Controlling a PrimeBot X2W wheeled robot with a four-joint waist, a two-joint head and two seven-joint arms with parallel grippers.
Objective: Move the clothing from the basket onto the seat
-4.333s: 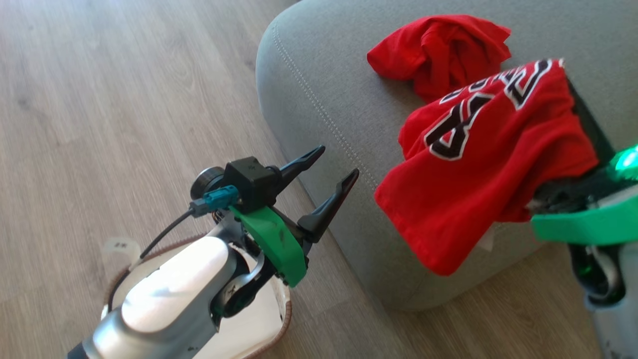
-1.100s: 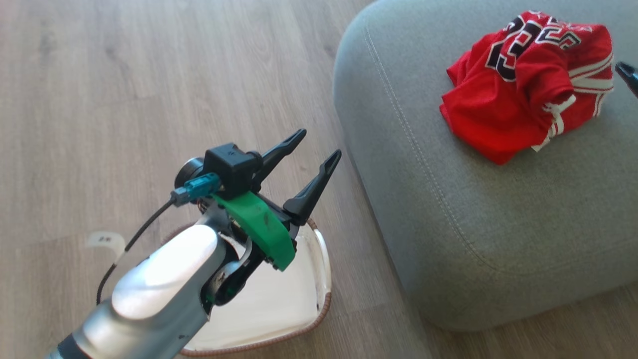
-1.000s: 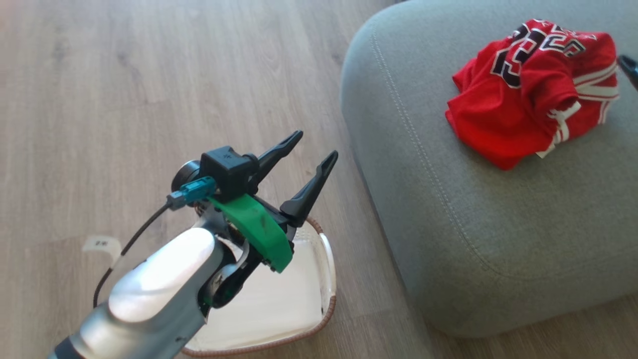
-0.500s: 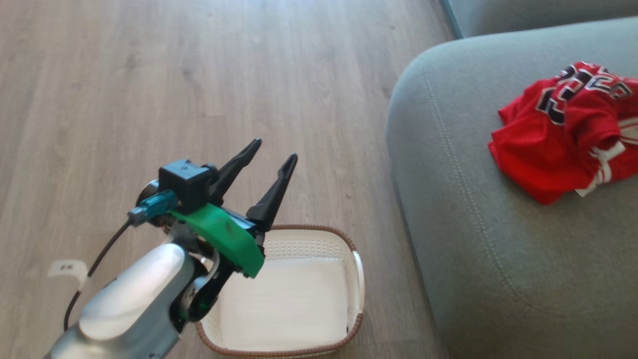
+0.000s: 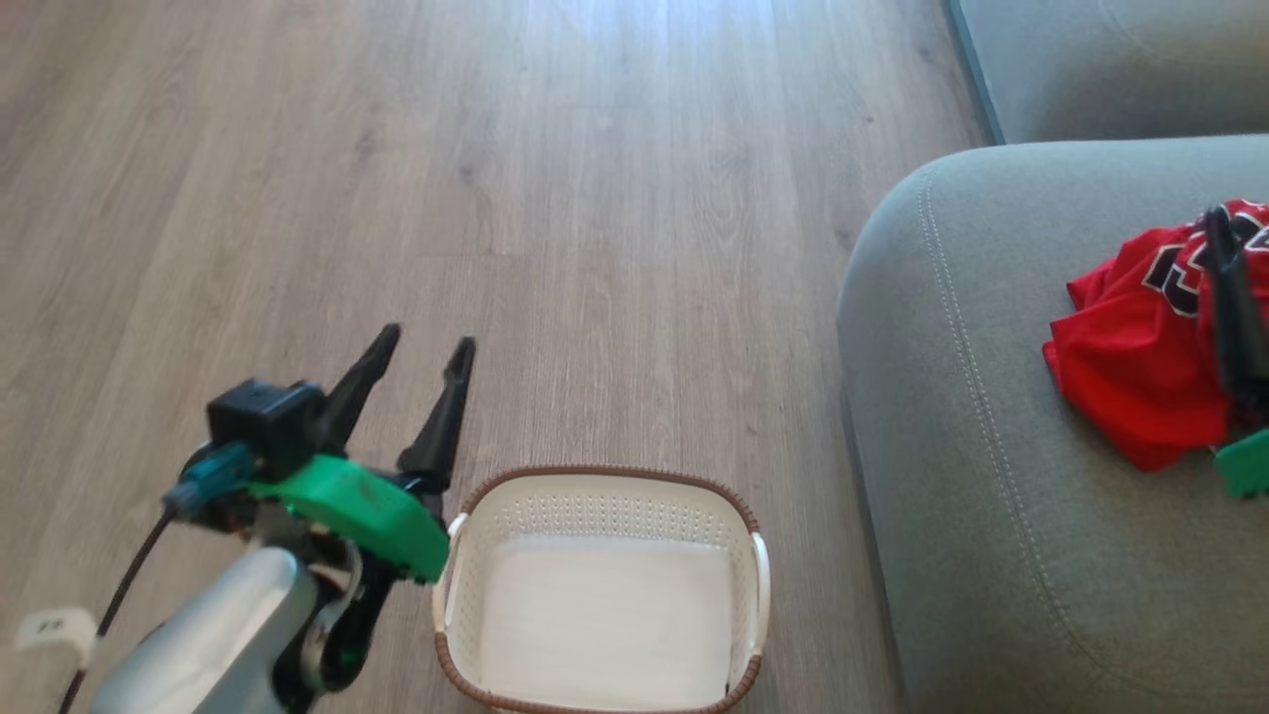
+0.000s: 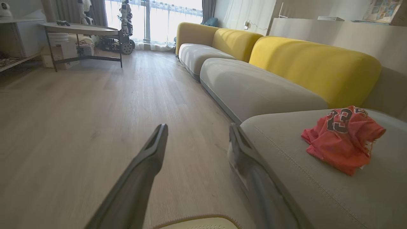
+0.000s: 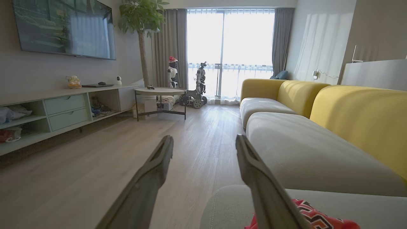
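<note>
The clothing, a red jersey [image 5: 1130, 397] with black-and-white numbers, lies crumpled on the grey seat [image 5: 972, 476] near its right side. The jersey [image 6: 341, 138] rests well back from the seat's rounded corner [image 6: 286, 171]. The white basket [image 5: 605, 476] with a brown rim stands on the floor left of the seat, its inside bare. My left gripper [image 5: 426, 340] hovers open just left of the basket, holding nothing. My right gripper [image 7: 204, 140] is open above the seat, with the jersey [image 7: 318, 219] just below its right finger; one dark finger [image 5: 1229, 297] crosses the jersey.
More grey sofa cushions [image 6: 254, 86] with yellow backs [image 6: 311, 66] run away from me. A round table [image 7: 160, 92], a low TV cabinet [image 7: 57, 108] and other robots [image 7: 198, 82] by the window stand far off. A white label [image 5: 45, 627] hangs on my left arm's cable.
The head camera has swung, so seat and jersey sit further right and the whole basket shows. The jersey, draped over my right gripper four seconds ago, lies released. My left gripper now sits left of the basket.
</note>
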